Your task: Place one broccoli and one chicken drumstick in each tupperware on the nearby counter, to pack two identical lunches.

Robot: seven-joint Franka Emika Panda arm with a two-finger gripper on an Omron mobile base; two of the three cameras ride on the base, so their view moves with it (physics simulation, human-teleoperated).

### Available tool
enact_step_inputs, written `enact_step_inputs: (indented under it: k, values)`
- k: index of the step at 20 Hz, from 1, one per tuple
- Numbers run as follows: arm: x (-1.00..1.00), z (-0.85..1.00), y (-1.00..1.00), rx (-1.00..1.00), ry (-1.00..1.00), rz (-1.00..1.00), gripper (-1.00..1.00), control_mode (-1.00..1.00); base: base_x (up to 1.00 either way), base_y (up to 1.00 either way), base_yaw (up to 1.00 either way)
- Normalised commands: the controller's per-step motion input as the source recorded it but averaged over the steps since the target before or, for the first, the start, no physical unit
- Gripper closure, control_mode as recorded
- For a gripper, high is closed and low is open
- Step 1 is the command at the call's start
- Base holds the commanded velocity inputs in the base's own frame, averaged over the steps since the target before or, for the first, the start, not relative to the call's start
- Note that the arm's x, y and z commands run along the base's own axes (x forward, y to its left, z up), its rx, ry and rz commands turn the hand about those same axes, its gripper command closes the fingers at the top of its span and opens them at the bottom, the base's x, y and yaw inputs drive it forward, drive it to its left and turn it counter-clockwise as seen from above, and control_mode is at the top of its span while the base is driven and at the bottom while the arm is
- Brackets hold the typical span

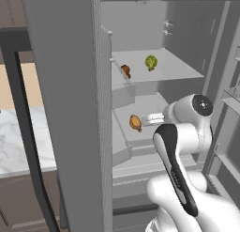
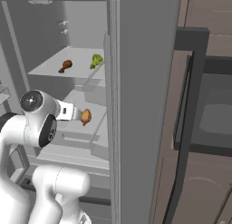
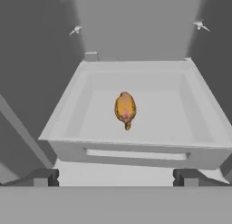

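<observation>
- Inside the open fridge (image 1: pixel 140 34), you see the gripper (image 3: pixel 116 177) in front of a pale drawer (image 3: pixel 68 105); point it out in the hand view by the two dark fingertips (image 3: pixel 43 177) at the bottom.
- Your gripper stands fully apart, and the fingertips are wide to each side. Between them you see no object, and they touch nothing.
- One golden-orange drumstick (image 3: pixel 125 109) lies in the middle of the drawer floor, apart from the walls. It is beyond the fingertips, not between them.
- From the left base view, the same drumstick (image 1: pixel 135 123) is just beside the end of the arm (image 1: pixel 187 118), which reaches into the fridge at the drawer's height.
- On the shelf (image 1: pixel 183 69) above the drawer, you find a darker brown drumstick (image 1: pixel 125 70) and a green broccoli (image 1: pixel 151 62). They lie near each other but do not touch.
- From the right base view, the brown drumstick (image 2: pixel 66 65) is to the left and the broccoli (image 2: pixel 96 60) to the right on this shelf.
- At the left of the left base view, past the fridge door (image 1: pixel 65 109), you see a part of the white marble counter (image 1: pixel 14 142) over brown cabinets.
- At the right of the right base view, there is a dark built-in oven (image 2: pixel 204 109) in brown cabinets.
</observation>
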Motion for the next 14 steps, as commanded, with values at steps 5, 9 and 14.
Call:
enact_step_inputs:
  k: [5, 9, 14]
  values:
    - [-0.04, -0.17, 0.07, 0.0, -0.34, -0.01, -1.0, -1.0, 0.0, 0.0, 0.0]
    - [-0.15, 0.04, 0.02, 0.0, -0.3, -0.04, -1.0, -1.0, 0.0, 0.0, 0.0]
    - [-0.47, 0.59, -0.13, 0.02, -0.06, -0.11, -1.0, -1.0, 0.0, 0.0, 0.0]
